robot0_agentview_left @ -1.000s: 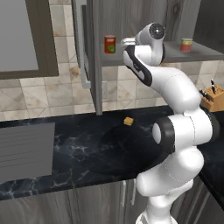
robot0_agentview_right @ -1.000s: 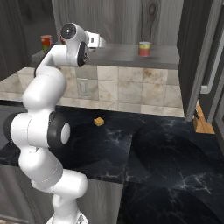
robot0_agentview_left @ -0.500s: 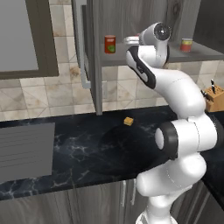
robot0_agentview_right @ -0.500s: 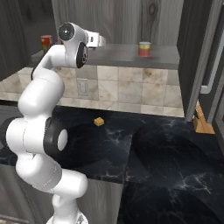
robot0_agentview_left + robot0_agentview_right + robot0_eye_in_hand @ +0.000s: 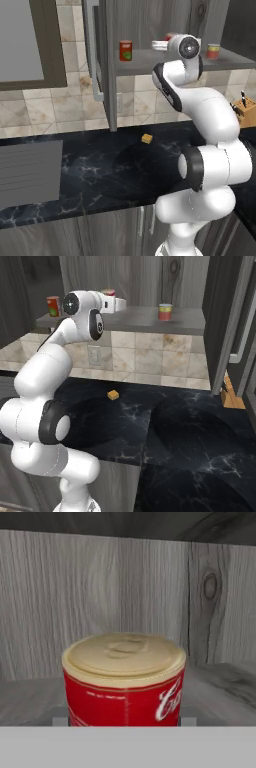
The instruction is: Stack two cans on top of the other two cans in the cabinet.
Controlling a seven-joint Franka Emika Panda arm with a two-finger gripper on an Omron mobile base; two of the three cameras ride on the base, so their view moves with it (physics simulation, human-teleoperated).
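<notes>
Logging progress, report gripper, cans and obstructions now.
Gripper up at cabinet shelf, jaw state unclear. Red can right at gripper, close. Red-green can and red-yellow can apart, unstacked. Nothing blocking.

The white arm has swung its wrist a little further along the grey shelf board, the red tin with the pale lid right at its gripper.

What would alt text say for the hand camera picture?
A red can with white lettering and a pale tan lid is upright above a grey shelf, close to the camera. Behind it rises the cabinet's grey wood-grain back wall.
</notes>
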